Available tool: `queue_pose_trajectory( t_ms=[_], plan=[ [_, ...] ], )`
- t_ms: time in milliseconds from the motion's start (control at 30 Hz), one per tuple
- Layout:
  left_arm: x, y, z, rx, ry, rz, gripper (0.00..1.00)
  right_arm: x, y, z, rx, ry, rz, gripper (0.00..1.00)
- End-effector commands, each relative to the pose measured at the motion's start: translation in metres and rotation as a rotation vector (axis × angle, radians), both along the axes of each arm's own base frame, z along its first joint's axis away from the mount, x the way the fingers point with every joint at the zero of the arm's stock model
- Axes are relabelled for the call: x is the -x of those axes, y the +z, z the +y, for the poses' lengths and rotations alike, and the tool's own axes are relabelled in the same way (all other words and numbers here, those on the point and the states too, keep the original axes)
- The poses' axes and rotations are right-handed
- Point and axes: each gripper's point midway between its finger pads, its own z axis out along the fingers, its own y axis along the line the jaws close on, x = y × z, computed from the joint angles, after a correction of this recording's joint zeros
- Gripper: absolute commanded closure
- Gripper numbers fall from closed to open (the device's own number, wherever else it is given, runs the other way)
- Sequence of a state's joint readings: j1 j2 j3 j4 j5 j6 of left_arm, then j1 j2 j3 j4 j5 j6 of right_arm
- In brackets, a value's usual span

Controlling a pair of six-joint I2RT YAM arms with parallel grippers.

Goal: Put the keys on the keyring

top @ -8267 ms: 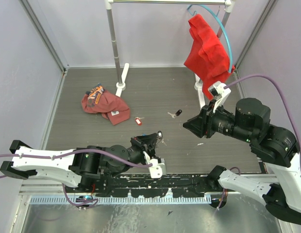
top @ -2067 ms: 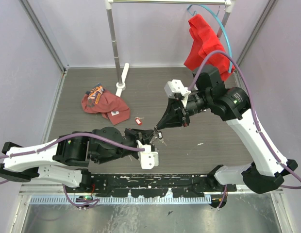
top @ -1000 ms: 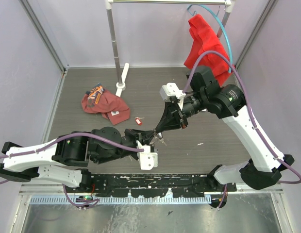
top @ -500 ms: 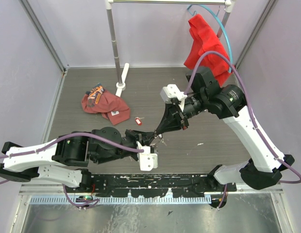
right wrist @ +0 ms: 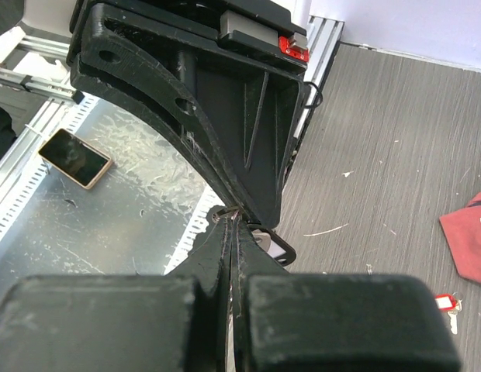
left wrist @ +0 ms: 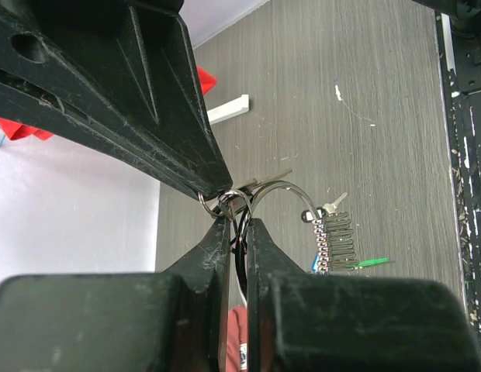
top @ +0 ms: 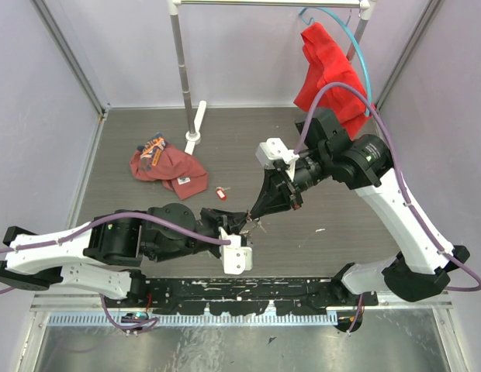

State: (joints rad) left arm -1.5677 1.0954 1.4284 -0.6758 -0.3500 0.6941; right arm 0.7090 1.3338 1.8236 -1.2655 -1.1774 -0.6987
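The left gripper (left wrist: pixel 236 223) has its fingers almost pressed together, pinching the wire of the keyring (left wrist: pixel 281 184) between the tips. The ring stands out just past these tips. On its far side hang a ball chain (left wrist: pixel 327 244), small silver keys (left wrist: pixel 333 206) and a green tag (left wrist: pixel 372 262).

The right gripper (right wrist: pixel 231 225) meets the left one tip to tip at the ring. Its fingers are pressed together on a thin silver piece. This seems to be the black-tag key (right wrist: pixel 271 246), whose dark tag shows just beyond the tips, but the pinched part is too small to tell for sure.

Farther out and to the left of both grippers, a red-tag key (top: pixel 221 193) lies alone on the table (top: pixel 248 147). Past it lies a crumpled red cloth (top: pixel 167 167). Behind, well apart from the grippers, stands the rack (top: pixel 181 70), and a red garment (top: pixel 327 74) hangs there on a blue hoop hanger (top: pixel 363 66).
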Motion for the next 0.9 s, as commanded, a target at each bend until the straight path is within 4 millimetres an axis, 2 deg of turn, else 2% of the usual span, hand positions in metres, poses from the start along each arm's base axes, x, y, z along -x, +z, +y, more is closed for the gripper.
queue_pose_trajectory(
  t_ms=[0, 400, 500, 533, 633, 700, 767, 867],
  plan=[
    [-0.005, 0.026, 0.004, 0.072, 0.03, -0.007, 1.0, 0.015, 0.007, -0.006, -0.005, 0.037, 0.014, 0.99],
    [-0.009, 0.023, 0.007, 0.064, 0.051, -0.016, 1.0, 0.014, 0.017, -0.012, -0.019, -0.043, -0.04, 0.99],
    [-0.011, 0.02, 0.008, 0.054, 0.065, -0.02, 1.0, -0.004, 0.018, -0.012, 0.0, -0.191, -0.055, 0.99],
    [-0.012, 0.02, 0.009, 0.054, 0.071, -0.022, 1.0, -0.02, 0.02, -0.01, -0.008, -0.295, -0.076, 0.99],
    [-0.017, 0.013, 0.013, 0.037, 0.105, -0.029, 1.0, -0.07, 0.0, -0.021, 0.061, -0.665, -0.038, 0.99],
    [-0.022, 0.006, 0.015, 0.021, 0.143, -0.041, 1.0, -0.103, -0.028, -0.033, 0.125, -0.91, 0.035, 0.99],
    [-0.027, -0.003, 0.017, -0.002, 0.177, -0.051, 1.0, -0.117, -0.065, -0.039, 0.207, -1.05, 0.138, 0.99],
    [-0.03, -0.013, 0.019, -0.017, 0.206, -0.04, 1.0, -0.125, -0.13, -0.042, 0.302, -1.182, 0.332, 0.99]
  ],
)
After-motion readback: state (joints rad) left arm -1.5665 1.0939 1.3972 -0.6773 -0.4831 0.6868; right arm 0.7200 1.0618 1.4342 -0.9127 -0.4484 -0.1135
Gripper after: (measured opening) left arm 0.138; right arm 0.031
